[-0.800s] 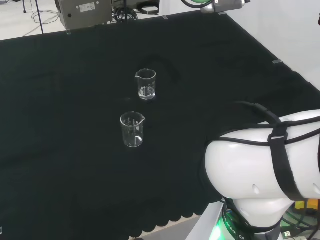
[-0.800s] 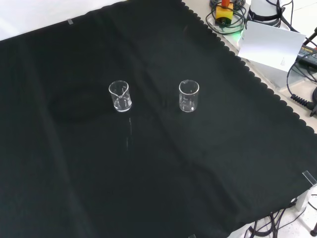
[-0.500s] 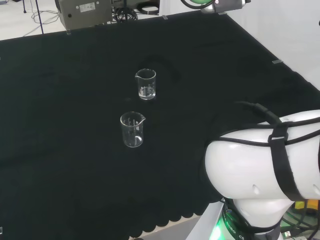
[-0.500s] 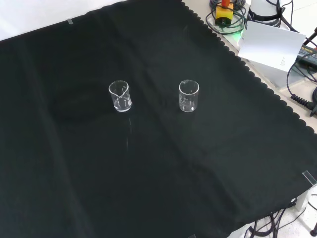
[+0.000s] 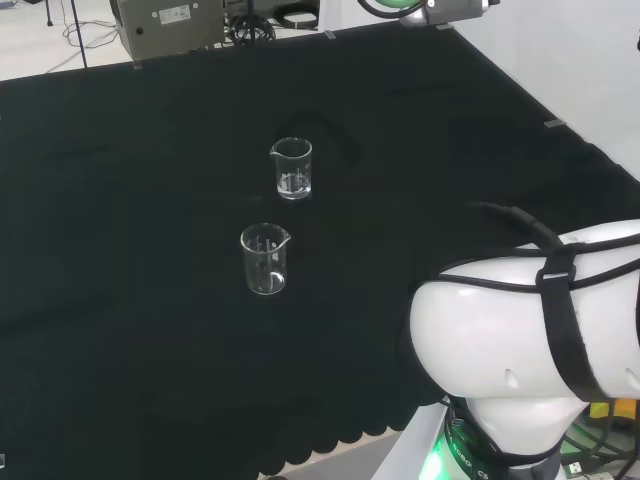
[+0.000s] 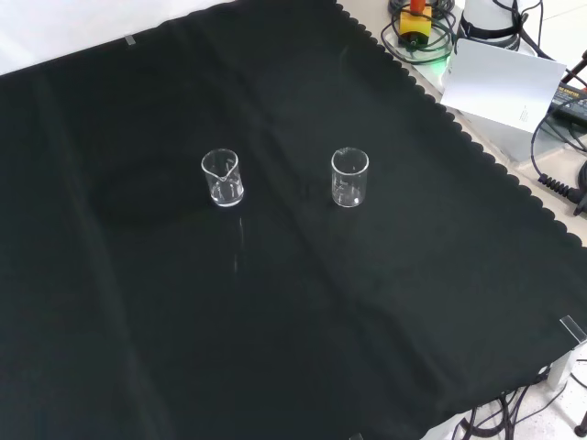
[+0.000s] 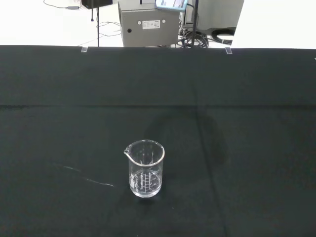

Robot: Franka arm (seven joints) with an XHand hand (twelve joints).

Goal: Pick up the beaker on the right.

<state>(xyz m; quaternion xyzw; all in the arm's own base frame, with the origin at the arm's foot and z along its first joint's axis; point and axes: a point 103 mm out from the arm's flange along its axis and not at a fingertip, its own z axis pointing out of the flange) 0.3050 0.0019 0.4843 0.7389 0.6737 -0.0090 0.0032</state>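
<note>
Since two clear beakers, one right [image 6: 349, 178] and one left [image 6: 221, 178] in the front view, look alike, the reach could target the wrong one; finger state can't be told.

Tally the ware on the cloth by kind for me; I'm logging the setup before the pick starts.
Beakers, clear glass: 2, one on the left and one on the right in the front view, both upright and standing apart.
Cloth, black: 1.
Total: 3.
</note>
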